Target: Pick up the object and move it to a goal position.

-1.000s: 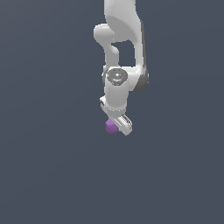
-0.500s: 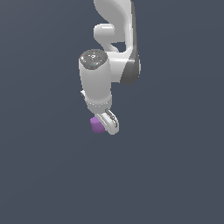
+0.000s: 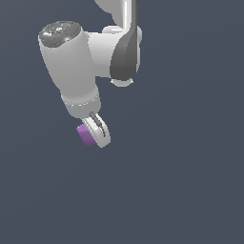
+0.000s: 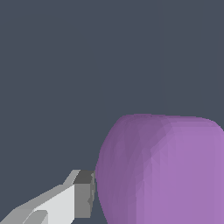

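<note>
Item: purple block [image 3: 85, 134], small, soft-edged, matte. Location: held at the tip of the gripper [image 3: 94, 134], off any surface, against a plain dark grey background.

Item: gripper, white, on the Panda arm [image 3: 71, 66]. State: clenched on the purple block. In the wrist view one finger's dark pad [image 4: 84, 194] presses flat against the block's side [image 4: 162, 170]; the opposite finger is outside that picture, so its contact is presumed, not seen. In the exterior view the near finger [image 3: 99, 131] lies just beside the block, on the exterior view's right of it.

Step in hand, as judged: carrying the block toward the goal. No goal marker shows in either view.

Handling note: the block sits low at the fingertips, so hold the squeeze steady, move smoothly without sharp wrist turns, and open only once at the goal.
</note>
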Robot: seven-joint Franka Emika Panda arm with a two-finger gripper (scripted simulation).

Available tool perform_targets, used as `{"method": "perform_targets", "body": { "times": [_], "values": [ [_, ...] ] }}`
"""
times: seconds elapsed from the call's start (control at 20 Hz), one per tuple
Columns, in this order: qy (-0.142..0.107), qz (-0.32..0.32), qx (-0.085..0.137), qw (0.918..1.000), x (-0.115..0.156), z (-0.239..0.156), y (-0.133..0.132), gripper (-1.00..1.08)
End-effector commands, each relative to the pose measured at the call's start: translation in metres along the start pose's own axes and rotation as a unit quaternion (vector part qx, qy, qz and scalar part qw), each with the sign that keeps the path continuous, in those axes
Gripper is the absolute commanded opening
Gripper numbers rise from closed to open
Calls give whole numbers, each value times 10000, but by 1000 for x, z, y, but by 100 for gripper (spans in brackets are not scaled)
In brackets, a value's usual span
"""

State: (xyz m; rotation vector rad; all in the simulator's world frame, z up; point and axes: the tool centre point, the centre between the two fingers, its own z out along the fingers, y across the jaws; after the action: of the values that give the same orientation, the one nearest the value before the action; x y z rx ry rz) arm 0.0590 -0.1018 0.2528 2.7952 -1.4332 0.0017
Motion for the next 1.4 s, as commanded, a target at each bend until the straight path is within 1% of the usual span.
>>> {"method": "perform_targets", "body": {
  "times": [0.0, 0.35, 0.75, 1.1, 1.35],
  "values": [
    [-2, -5, -2, 10000, 13, -14, 1, -100],
    [-3, -7, -2, 10000, 45, -46, 1, -100],
    [-5, -7, -2, 10000, 73, -73, 1, -100],
    [-6, -5, -1, 10000, 88, -87, 1, -100],
    [-6, -5, -1, 10000, 93, -91, 0, -100]
  ]
}}
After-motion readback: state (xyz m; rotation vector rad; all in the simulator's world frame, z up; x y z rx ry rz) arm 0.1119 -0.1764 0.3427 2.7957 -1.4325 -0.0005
